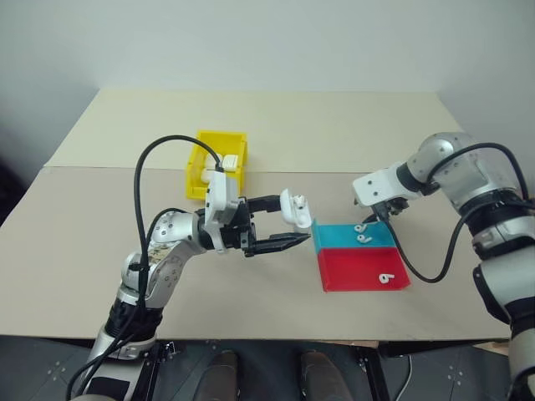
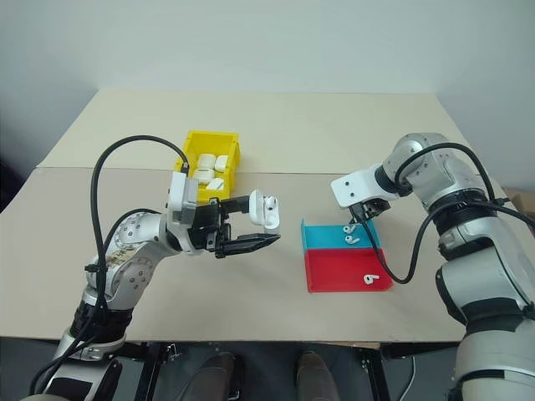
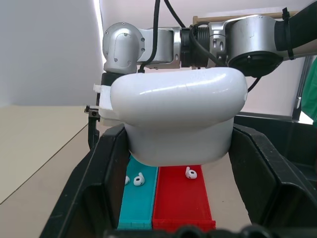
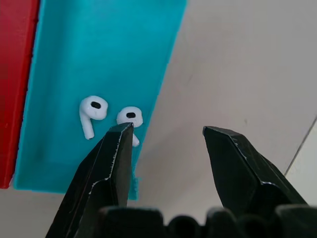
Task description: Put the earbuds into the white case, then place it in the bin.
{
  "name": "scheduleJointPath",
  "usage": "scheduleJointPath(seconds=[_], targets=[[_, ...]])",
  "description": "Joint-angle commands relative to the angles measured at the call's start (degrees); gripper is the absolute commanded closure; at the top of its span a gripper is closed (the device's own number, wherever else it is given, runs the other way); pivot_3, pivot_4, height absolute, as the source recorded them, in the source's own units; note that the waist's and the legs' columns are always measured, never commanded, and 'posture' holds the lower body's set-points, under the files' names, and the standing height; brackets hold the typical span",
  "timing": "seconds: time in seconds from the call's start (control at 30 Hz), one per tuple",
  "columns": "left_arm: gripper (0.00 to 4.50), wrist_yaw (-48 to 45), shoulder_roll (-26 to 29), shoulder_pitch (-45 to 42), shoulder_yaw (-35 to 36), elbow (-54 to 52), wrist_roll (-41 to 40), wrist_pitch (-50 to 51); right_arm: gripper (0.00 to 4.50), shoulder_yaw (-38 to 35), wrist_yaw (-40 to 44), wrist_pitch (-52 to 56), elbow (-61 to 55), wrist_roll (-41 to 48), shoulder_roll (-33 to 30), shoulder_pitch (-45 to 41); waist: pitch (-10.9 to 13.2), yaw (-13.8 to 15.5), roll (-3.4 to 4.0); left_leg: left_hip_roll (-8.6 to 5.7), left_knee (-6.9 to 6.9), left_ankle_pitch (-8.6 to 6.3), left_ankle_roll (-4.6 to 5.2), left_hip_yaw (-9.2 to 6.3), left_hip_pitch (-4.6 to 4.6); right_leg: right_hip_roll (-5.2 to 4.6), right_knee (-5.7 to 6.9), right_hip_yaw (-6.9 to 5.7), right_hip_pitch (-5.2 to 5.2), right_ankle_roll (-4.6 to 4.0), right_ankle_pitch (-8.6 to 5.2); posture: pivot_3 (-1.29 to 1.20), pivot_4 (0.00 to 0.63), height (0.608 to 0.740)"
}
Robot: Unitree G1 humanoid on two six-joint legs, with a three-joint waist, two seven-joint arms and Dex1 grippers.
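My left gripper point(image 1: 296, 222) is shut on the white case point(image 1: 294, 209), held above the table with its lid flipped open. In the left wrist view the case point(image 3: 178, 116) sits between both fingers. Two earbuds point(image 1: 359, 227) point(image 1: 364, 239) lie in the blue tray point(image 1: 334, 236), and a third earbud point(image 1: 385, 279) lies in the red tray point(image 1: 355, 267). My right gripper point(image 1: 387, 209) points down over the far end of the blue tray. It is open point(image 4: 168, 130) and holds nothing, with one earbud point(image 4: 130, 118) just beside a fingertip. The yellow bin point(image 1: 194, 171) stands behind my left arm.
The bin holds several white cases point(image 2: 209, 167). The blue and red trays lie side by side, right of the table's middle. A black cable loops over my left arm point(image 1: 142, 180). Bare tabletop point(image 1: 334, 134) stretches behind the trays.
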Motion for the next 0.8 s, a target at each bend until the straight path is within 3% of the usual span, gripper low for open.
scheduleJointPath(seconds=[0.03, 0.33, 0.6, 0.8], targets=[[1.74, 0.5, 0.5, -0.1, 1.0, -3.1, -0.5, -0.7, 1.79, 1.0, 2.5, -8.1, 5.3, -3.1, 0.8, -3.8, 0.0, 0.0, 0.00, 0.00, 0.00, 0.00, 0.00, -0.03, 0.01, 0.00, 0.01, 0.00, 0.00, 0.00, 0.00, 0.00, 0.150, 0.740], [1.74, 1.9, 1.8, 1.0, 1.7, -4.8, -0.8, -0.3, 1.79, 3.5, -0.6, -16.8, 14.4, -10.9, 4.6, -6.8, 0.0, -0.1, 0.02, 0.00, 0.00, 0.03, -0.05, -0.29, 0.09, 0.00, 0.15, 0.01, 0.01, -0.02, 0.01, 0.00, 0.150, 0.740], [1.74, 3.2, 2.2, 1.9, 2.0, -6.4, -1.4, 0.0, 1.79, 3.6, -7.7, -18.2, 17.5, -14.9, 7.3, -6.8, 0.0, -0.5, 0.03, 0.00, -0.01, 0.04, -0.07, -0.32, 0.17, 0.01, 0.22, 0.03, 0.03, -0.05, 0.02, 0.00, 0.150, 0.740], [1.74, 3.1, 2.6, 1.5, 2.2, -5.8, -1.2, -0.5, 1.79, 3.5, -7.8, -19.2, 18.7, -15.8, 8.1, -7.0, 0.0, -1.0, 0.03, -0.02, -0.01, 0.05, -0.08, -0.34, 0.20, 0.00, 0.23, 0.03, 0.05, -0.05, 0.02, 0.00, 0.150, 0.740]])
